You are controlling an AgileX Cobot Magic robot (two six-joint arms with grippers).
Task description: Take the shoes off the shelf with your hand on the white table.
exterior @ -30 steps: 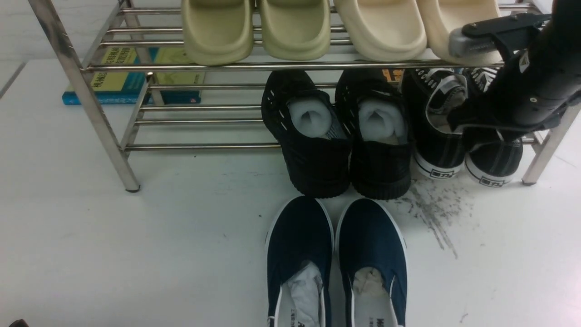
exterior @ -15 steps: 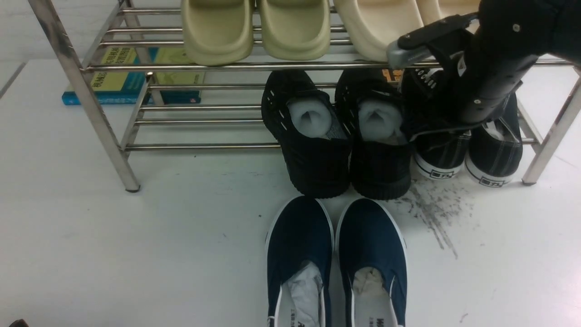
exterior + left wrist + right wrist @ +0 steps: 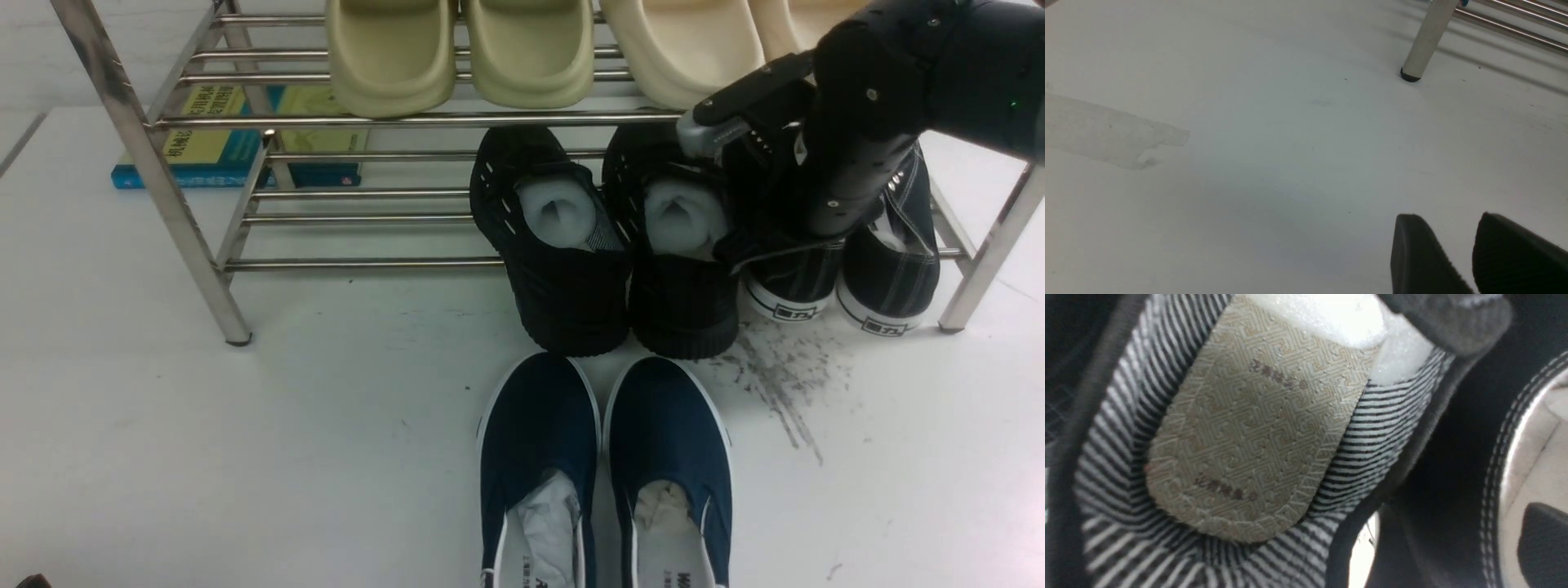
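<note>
The shoes, black canvas sneakers with white soles, stand at the right end of the chrome shelf's [image 3: 367,119] lower tier: the left one [image 3: 790,296] and the right one [image 3: 890,278]. My right gripper [image 3: 747,233] reaches down over the left sneaker. In the right wrist view one black finger [image 3: 1545,539] is inside that sneaker, whose stitched side wall [image 3: 1453,457] lies between the jaws. Pale lining shows between finger and wall; the other finger is hidden. My left gripper [image 3: 1464,228] rests over the white table [image 3: 245,449], fingers part open and empty.
Two chunky black shoes [image 3: 563,269] with white stuffing press against the left sneaker. Navy slip-ons [image 3: 604,465] lie on the table in front. Green slides [image 3: 457,49] and cream slides [image 3: 686,49] fill the upper tier. A book [image 3: 212,147] lies behind the shelf. Scuff marks [image 3: 775,384] show.
My right arm has swung left and down, from above the right sneaker to over the left one, beside the chunky shoe. The right sneaker's opening now shows. The shoes have not moved.
</note>
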